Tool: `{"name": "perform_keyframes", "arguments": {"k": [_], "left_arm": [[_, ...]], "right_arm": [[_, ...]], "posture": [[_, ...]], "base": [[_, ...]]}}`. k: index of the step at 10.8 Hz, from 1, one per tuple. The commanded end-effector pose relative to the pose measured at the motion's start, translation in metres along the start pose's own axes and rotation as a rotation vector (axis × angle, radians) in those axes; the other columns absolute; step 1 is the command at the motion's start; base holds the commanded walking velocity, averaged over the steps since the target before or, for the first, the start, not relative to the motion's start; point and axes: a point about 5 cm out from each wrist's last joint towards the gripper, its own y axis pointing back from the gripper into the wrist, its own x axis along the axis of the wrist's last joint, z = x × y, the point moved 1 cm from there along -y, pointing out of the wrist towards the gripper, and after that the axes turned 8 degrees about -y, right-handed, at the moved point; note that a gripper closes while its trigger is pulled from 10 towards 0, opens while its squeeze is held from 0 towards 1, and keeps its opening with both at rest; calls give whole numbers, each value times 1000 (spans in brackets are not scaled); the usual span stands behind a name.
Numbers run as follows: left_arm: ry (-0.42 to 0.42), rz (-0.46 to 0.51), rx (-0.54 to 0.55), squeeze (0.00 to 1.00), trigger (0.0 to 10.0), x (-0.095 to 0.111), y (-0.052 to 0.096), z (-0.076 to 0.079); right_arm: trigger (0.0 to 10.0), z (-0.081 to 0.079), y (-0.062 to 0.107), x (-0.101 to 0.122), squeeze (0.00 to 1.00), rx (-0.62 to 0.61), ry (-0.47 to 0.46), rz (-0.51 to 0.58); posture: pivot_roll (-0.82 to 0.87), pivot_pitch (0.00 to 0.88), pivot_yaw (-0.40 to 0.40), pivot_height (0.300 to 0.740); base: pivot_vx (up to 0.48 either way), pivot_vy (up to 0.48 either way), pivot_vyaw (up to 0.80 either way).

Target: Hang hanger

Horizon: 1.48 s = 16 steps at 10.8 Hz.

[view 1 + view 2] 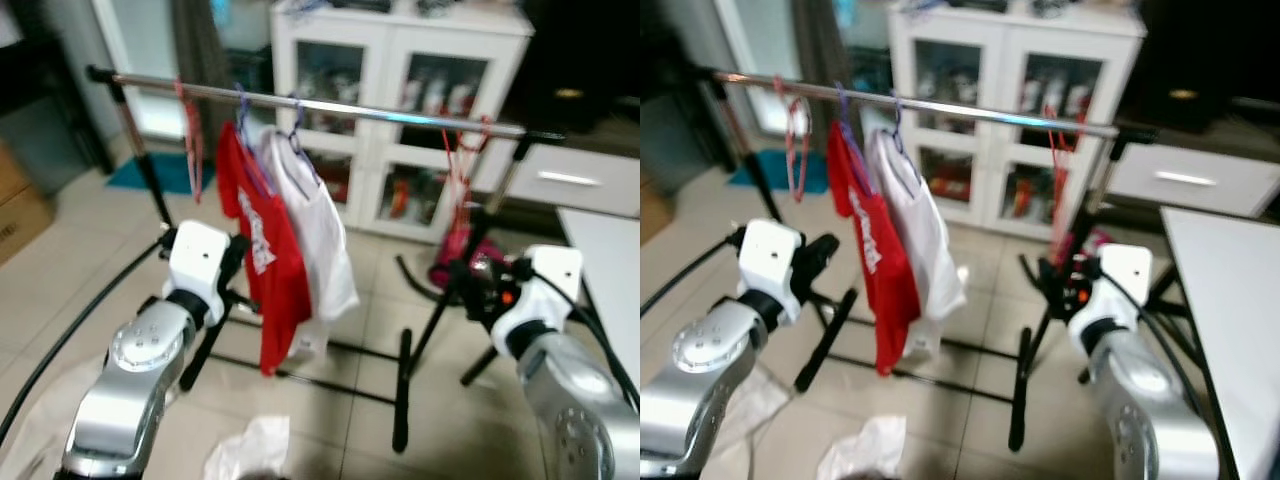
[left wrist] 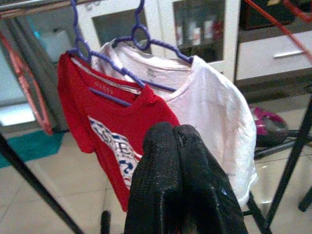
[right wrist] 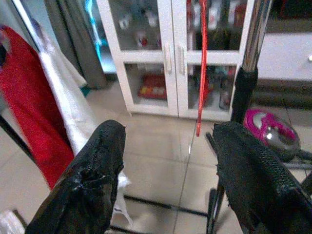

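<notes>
Left hand (image 2: 183, 185) clenched empty; right hand (image 3: 168, 180) released by the red hanger (image 3: 201, 68), which hangs from the rail (image 1: 330, 107).

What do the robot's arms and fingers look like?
Both arms are shiny silver with round joints and white boxy wrists. The left gripper and right gripper each have two long black fingers with a rough, woven-looking skin. A black cable runs along the right arm, near a small orange light.

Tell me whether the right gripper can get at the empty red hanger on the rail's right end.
Probably yes. The right gripper is open and faces the red hanger, with bare floor between its fingers and the hanger. The rack's upright pole stands close beside the hanger and could crowd one finger.
</notes>
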Motion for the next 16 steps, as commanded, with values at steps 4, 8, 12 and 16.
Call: {"name": "perform_keyframes", "arguments": {"k": [4, 8, 12, 16], "left_arm": [[-10, -17, 0, 0, 10000, -6, 2, 4], [-14, -20, 8, 0, 10000, -8, 2, 6], [7, -1, 21, 0, 10000, -5, 1, 6], [30, 33, 48, 0, 10000, 0, -7, 9]], "right_arm": [[10000, -4, -2, -1, 0, 18, 53, -5], [10000, -6, -4, 2, 0, 38, 86, 1], [10000, -4, -8, -11, 0, 11, 137, -22], [10000, -4, -13, -18, 0, -3, 102, -46]], "posture": [[93, 0, -13, 740], [92, 0, -23, 740], [92, 0, -28, 740], [90, 0, -29, 740]], "base": [[0, 425, 0], [0, 421, 0], [0, 315, 0], [0, 0, 0]]}}
